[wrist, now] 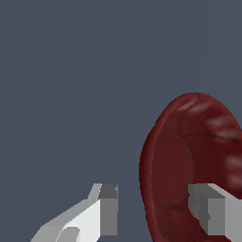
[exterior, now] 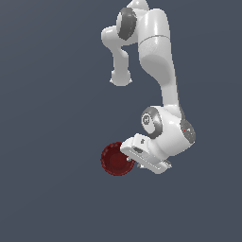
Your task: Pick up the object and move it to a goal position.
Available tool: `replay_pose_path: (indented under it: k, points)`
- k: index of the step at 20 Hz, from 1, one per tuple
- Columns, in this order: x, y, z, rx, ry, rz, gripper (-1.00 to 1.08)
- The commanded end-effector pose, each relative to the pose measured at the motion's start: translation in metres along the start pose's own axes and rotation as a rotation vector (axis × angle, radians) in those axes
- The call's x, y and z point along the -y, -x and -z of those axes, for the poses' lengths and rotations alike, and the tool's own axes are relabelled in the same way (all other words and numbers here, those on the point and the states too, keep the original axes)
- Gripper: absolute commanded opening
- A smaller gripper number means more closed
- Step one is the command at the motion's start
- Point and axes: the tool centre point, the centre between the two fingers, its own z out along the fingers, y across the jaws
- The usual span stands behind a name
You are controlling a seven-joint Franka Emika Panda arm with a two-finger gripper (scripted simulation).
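I am working on the pick-up step, and I judge the grasp is not yet made. My gripper (wrist: 153,208) is spread wide, with nothing clamped between its 2 fingers (wrist: 109,212). In the wrist view 1 finger is standing in open space beside the bowl (wrist: 189,160), while the other is showing in front of the bowl's inside. The near rim is lying in the gap between them, closer to the second finger. Whether that finger is touching the bowl, I cannot tell.

In the exterior view the bowl (exterior: 113,159) is sitting just beside my hand (exterior: 146,156), on that view's left, partly covered by it. It is showing its round ridged face to that camera. The wrist camera is seeing it at a slant, so I judge it is either tilted or being viewed steeply. Whether it is resting on a surface is not clear against the plain dark ground.

No goal marker is showing in either view.

Next, I judge I am needing to centre the rim wall between my fingers, then close on that thin edge. A thin scalloped rim could slip or tip, so the closing calls for care before any lift and carry.
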Motion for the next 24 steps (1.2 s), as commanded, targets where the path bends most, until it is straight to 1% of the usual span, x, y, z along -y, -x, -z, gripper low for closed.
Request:
replay_pose_path:
  k: [1, 7, 10, 11, 24]
  points:
    - [0.0, 0.0, -0.002, 0.0, 0.0, -0.001, 0.28]
    - [0.0, 0.0, -0.026, -0.002, 0.002, -0.002, 0.28]
    - [0.0, 0.0, -0.03, -0.002, 0.002, -0.003, 0.28]
    - [0.0, 0.0, -0.03, -0.002, 0.002, -0.003, -1.0]
    - [0.0, 0.001, -0.028, -0.002, 0.002, -0.003, -1.0]
